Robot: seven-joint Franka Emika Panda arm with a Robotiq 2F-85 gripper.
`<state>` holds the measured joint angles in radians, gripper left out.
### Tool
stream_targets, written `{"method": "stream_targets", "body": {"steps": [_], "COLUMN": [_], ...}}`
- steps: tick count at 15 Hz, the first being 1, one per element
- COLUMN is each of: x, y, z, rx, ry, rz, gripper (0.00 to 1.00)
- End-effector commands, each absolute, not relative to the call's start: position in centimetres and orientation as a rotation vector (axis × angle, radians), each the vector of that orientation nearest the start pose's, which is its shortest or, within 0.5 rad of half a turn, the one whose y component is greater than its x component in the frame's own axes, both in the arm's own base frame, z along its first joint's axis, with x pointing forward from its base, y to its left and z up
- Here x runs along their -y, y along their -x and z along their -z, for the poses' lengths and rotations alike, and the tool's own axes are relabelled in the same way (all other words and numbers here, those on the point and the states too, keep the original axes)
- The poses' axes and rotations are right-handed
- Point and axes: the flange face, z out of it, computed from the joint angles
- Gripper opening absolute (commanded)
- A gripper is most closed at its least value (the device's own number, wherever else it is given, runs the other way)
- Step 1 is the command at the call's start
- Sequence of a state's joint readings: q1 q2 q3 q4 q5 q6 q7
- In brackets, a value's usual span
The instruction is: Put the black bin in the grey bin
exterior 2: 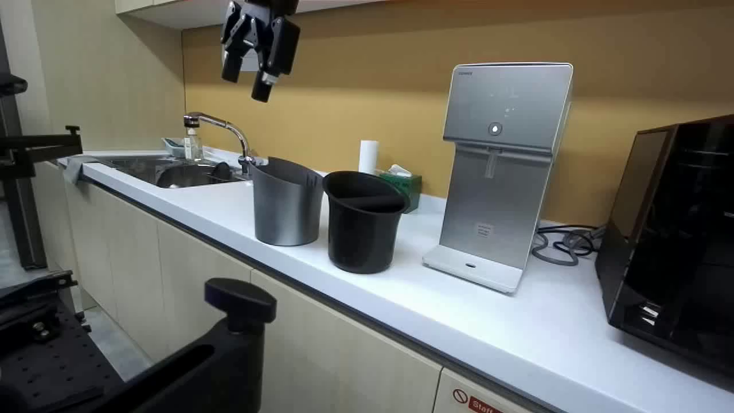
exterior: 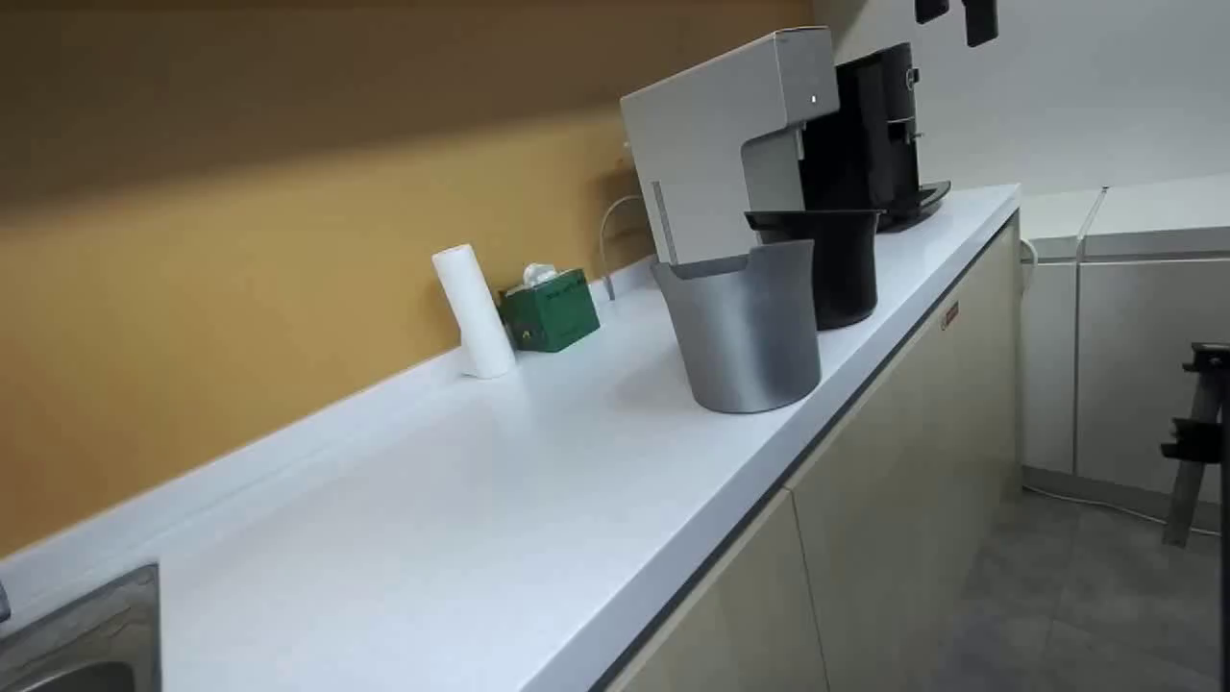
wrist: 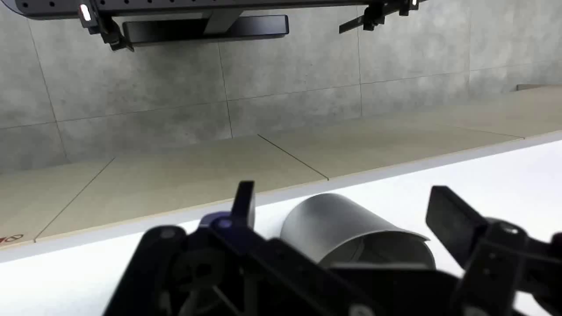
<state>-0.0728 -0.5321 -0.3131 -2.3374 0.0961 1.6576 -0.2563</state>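
The black bin (exterior 2: 362,241) stands upright on the white counter, and it also shows in an exterior view (exterior: 848,274). The grey bin (exterior 2: 287,209) stands upright beside it, nearer the sink, in both exterior views (exterior: 750,336). In the wrist view the grey bin (wrist: 333,221) lies beyond and between the fingers, its mouth partly hidden by the gripper body. The black bin cannot be made out in the wrist view. My gripper (exterior 2: 248,79) is open and empty, high above the counter and the bins. Its fingers are wide apart in the wrist view (wrist: 344,202).
A grey water dispenser (exterior 2: 499,195) and a boxy black machine (exterior 2: 676,229) stand on the counter past the black bin. A green tissue box (exterior: 550,312) and a white paper roll (exterior: 476,312) stand by the wall. A sink (exterior 2: 172,172) with a faucet lies at the far end.
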Motion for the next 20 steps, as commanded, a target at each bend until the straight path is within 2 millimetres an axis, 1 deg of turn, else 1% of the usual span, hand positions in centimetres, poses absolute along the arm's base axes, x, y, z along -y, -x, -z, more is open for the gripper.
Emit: {"method": "stream_targets", "body": {"steps": [1,12,14,16,20], "x": [14.6,14.6,14.5,14.4,13.5], "y": [-35.1,-35.1,-35.7,-37.0,-39.8], "z": [-51.1,-51.1,-51.2,-51.2,-50.1], "rx": [-0.130,-0.129,-0.158,-0.191,-0.273], "ry": [2.845,2.846,2.888,2.929,3.002], "rz": [-0.127,-0.126,-0.038,0.103,0.375], "gripper": [1.00,1.00,1.00,1.00,1.00]}}
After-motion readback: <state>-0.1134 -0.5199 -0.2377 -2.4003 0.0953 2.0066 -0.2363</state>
